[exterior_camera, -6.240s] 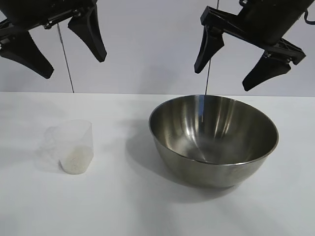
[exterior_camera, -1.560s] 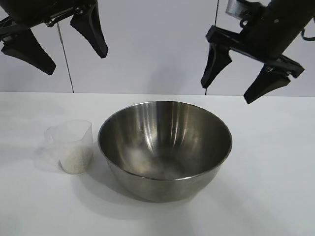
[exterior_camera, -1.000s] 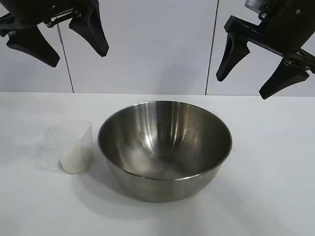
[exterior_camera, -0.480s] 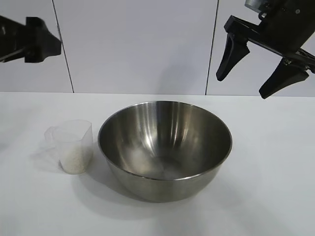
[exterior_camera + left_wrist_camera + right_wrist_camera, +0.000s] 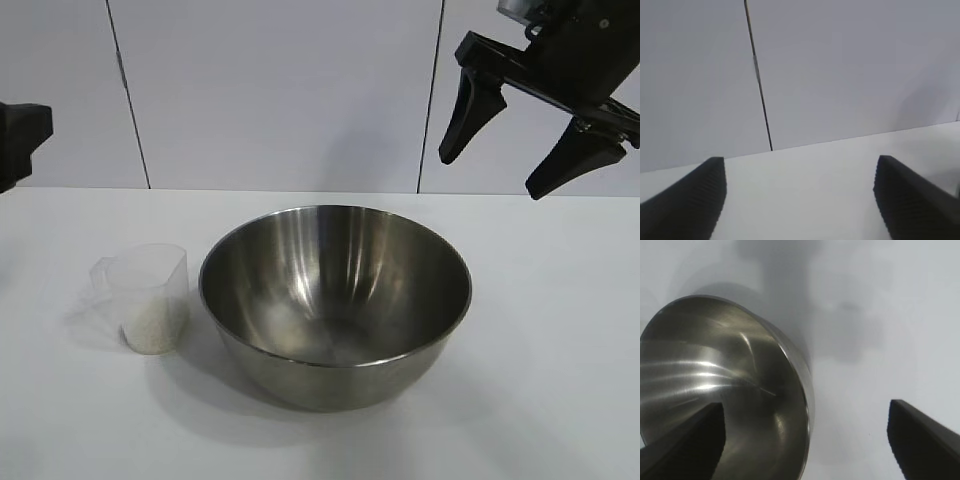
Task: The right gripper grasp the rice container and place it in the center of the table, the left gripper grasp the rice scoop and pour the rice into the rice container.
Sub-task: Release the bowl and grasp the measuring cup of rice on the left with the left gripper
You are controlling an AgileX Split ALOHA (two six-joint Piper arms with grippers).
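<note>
My big shiny rice container (image 5: 335,300) is sitting in the middle of the table (image 5: 560,400), and it is looking bare inside. The little see-through rice scoop (image 5: 148,297) is standing upright just beside it, on my left side, not quite touching it, I think, though the gap is hard to see. The rice (image 5: 152,330) is lying in a small white heap at the bottom of the scoop. My right gripper (image 5: 505,140) is hanging high in the air over the far right side of the table, well away from the bowl, with its two black fingers spread wide apart and holding nothing. My left gripper (image 5: 799,200) is hanging high near the left edge of the table, well apart from the scoop; only a black bit of my arm is peeking in from the side. From my left wrist, I am seeing its two fingers standing apart with only white table between them.
</note>
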